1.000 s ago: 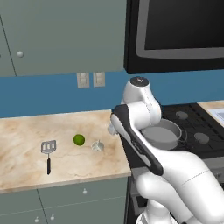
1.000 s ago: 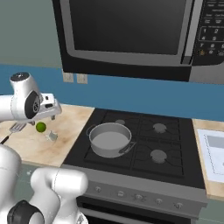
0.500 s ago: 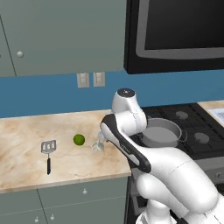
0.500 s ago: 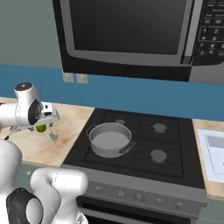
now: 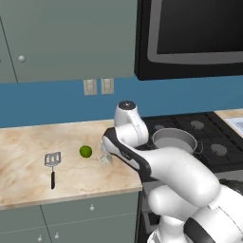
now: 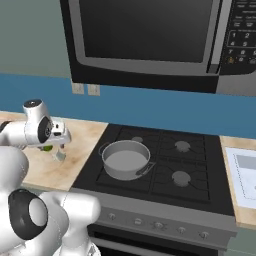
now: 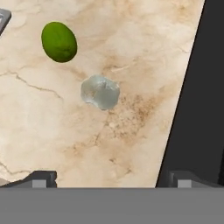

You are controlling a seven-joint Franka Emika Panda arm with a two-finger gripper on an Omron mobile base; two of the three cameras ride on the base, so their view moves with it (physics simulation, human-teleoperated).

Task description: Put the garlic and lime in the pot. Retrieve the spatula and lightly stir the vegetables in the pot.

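While the tool [image 7: 109, 178] hangs spread wide and empty above the surface [image 7: 131, 131], the garlic [image 7: 100, 92] lies at twelve o'clock from it, lime [image 7: 59, 41] at eleven.

On the marble tabletop [image 5: 28, 147], a slotted grey spatula [image 5: 52, 163] lies left of a small green lime [image 5: 85, 151]; a grey metal pot [image 5: 173, 140] sits on the stove [image 5: 209, 137].
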